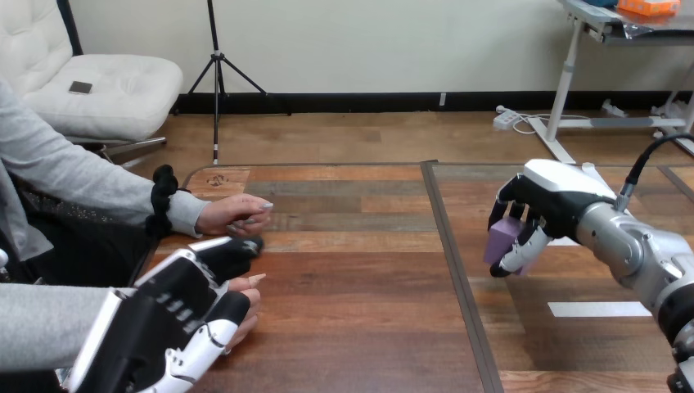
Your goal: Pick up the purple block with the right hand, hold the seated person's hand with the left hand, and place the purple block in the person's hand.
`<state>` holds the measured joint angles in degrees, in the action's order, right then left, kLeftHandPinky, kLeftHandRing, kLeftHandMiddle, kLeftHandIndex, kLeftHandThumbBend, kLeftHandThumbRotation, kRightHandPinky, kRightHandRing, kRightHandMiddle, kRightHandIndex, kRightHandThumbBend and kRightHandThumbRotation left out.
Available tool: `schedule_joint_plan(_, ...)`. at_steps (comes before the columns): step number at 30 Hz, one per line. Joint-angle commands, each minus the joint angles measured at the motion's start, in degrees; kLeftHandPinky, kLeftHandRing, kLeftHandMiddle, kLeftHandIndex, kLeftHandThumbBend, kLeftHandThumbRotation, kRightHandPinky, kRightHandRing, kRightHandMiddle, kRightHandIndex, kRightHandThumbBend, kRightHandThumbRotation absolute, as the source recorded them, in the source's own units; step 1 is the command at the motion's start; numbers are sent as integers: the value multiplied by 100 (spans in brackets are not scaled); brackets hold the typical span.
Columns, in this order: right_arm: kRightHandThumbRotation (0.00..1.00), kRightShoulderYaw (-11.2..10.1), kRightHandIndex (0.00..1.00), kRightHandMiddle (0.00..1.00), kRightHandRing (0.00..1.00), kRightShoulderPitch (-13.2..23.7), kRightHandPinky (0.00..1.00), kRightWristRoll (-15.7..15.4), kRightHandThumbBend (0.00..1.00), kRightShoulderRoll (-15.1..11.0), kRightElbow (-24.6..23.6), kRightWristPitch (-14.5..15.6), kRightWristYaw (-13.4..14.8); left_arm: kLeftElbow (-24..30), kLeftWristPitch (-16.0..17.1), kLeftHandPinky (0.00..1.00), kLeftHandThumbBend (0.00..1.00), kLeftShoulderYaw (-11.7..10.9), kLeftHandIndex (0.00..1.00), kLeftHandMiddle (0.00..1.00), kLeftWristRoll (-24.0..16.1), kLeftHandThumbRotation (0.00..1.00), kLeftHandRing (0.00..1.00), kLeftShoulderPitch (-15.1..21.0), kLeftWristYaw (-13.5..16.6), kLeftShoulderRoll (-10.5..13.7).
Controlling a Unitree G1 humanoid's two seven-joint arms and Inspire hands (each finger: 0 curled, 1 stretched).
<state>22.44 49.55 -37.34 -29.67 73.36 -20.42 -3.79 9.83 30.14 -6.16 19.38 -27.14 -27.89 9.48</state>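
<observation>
Right hand (pixel 556 201), fingers closed round the purple block (pixel 502 237) above the table's (pixel 360 278) right half, should carry it level toward the near left corner, where the left hand (pixel 176 307) apparently hovers over the person's hand (pixel 245 300), and release low.

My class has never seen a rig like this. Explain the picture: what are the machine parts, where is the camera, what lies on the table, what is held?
The camera sits on a humanoid robot's head, looking down across a wooden table. The black-and-white machine parts are its own hands. The right hand grips a purple block. The left hand hovers open over the person's nearer hand; the person's farther hand rests on the table. A white tape strip lies there.
</observation>
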Motion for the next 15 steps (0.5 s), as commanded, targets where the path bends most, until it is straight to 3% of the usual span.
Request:
schedule_joint_plan(1, 0, 57, 45, 46, 41, 680, 33, -38, 78, -205, -323, -203, 23, -40, 272, 68, 63, -239, 67, 76, -247, 39, 78, 416, 131, 130)
schedule_joint_plan(10, 0, 18, 45, 45, 39, 676, 31, -15, 77, -268, -460, -297, -22, 0, 301, 55, 65, -547, 66, 72, -719, 42, 72, 604, 394, 381)
schedule_joint_plan(15, 0, -11, 45, 45, 39, 673, 31, 18, 77, -287, -521, -297, -91, 15, 266, 52, 65, -730, 66, 72, -905, 38, 71, 681, 507, 516)
